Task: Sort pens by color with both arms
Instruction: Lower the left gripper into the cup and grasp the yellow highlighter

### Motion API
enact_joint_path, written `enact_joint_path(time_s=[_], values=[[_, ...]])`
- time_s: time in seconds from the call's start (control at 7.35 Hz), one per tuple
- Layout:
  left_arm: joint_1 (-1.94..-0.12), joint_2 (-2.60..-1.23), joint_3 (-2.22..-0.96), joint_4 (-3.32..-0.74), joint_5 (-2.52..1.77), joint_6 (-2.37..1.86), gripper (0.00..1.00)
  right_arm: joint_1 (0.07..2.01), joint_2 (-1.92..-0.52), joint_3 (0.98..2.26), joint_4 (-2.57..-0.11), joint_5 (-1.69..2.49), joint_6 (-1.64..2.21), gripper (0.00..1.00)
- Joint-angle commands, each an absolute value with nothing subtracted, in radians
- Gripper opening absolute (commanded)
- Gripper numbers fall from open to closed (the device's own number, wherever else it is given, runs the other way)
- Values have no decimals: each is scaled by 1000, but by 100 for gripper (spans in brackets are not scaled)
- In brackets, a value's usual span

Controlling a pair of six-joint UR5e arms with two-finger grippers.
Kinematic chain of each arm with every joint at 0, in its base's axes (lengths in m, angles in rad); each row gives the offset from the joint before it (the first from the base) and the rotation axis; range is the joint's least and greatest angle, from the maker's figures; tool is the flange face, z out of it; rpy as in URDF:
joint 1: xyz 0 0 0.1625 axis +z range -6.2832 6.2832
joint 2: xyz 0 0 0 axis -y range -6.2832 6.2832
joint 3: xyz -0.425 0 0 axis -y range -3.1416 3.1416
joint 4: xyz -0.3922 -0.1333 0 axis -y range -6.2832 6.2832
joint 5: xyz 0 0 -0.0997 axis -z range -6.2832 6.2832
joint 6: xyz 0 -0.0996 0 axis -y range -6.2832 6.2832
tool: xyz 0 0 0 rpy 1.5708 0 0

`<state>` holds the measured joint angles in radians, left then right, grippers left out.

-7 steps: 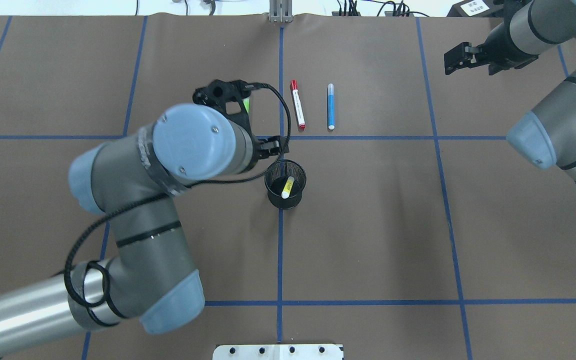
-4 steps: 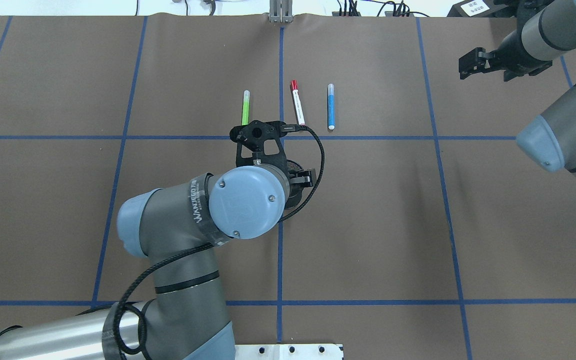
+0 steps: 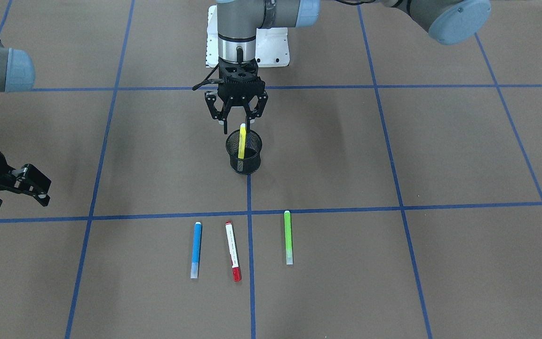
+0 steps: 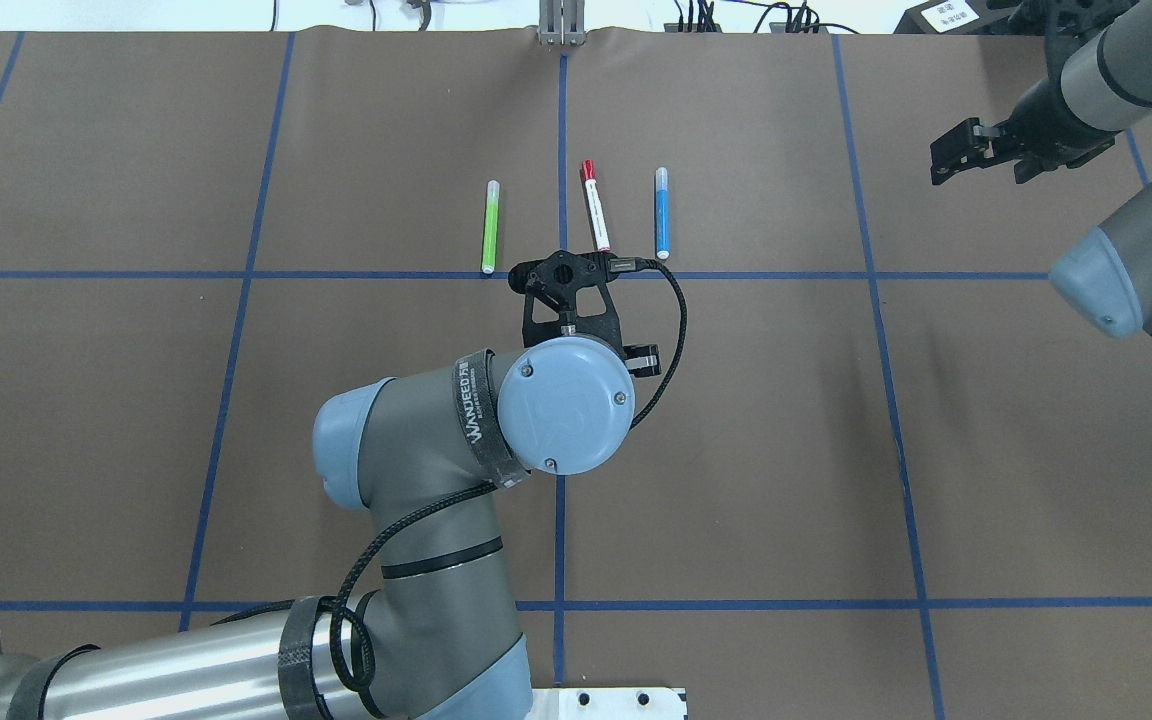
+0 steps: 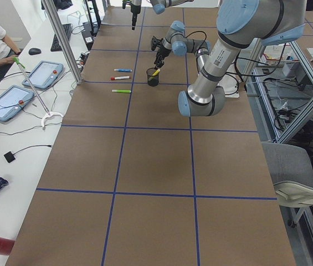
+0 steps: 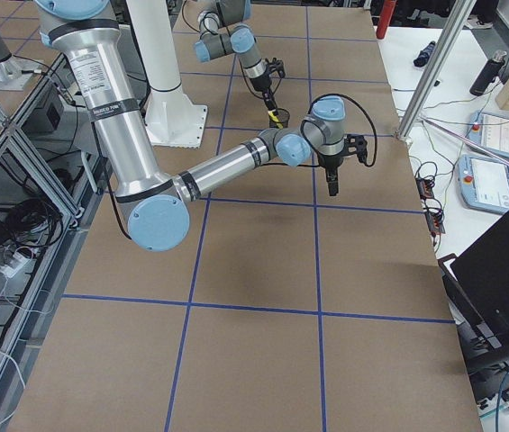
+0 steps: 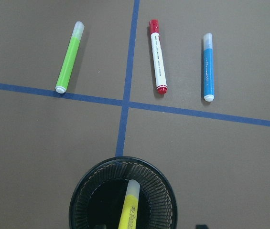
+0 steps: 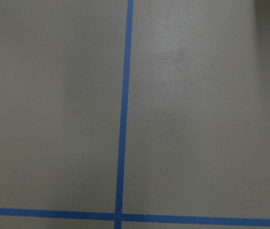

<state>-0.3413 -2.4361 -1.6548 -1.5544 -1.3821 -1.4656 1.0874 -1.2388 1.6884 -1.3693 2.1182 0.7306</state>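
A black strap (image 4: 477,418) round the left arm (image 4: 406,440), on the robot's side of the mesh cup (image 3: 253,162), bears white capitals starting "WAN" — the rest unclear. Print on the yellow pen (image 7: 129,210) inside the cup and on the red-capped pen (image 7: 158,56) beyond it — too small to read.

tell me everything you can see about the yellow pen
The yellow pen is a slim marker with a yellow barrel, a paler cap end on top and small dark print along its side. It stands tilted inside the black mesh cup, its lower end down in the cup and its upper part poking out above the rim. The left gripper hangs open just over it, with a finger on either side of the tip. Whether they touch it cannot be told.
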Motion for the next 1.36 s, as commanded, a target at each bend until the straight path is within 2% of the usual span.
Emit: enact_joint_path(time_s=[0.0, 0.95, 1.09, 1.22], values=[[-341, -2399, -1667, -1575, -1382, -1468, 49, 1088, -1239, 1689, -1368, 2121, 732, 99], [-325, -2399, -1667, -1578, -1385, -1471, 48, 1086, -1236, 1689, -1368, 2123, 741, 99], [-325, -2399, -1669, -1578, -1387, -1471, 46, 1086, -1236, 1689, -1368, 2125, 741, 99], [-325, -2399, -1669, -1577, -1387, -1471, 40, 1086, -1236, 1689, -1368, 2125, 741, 99]])
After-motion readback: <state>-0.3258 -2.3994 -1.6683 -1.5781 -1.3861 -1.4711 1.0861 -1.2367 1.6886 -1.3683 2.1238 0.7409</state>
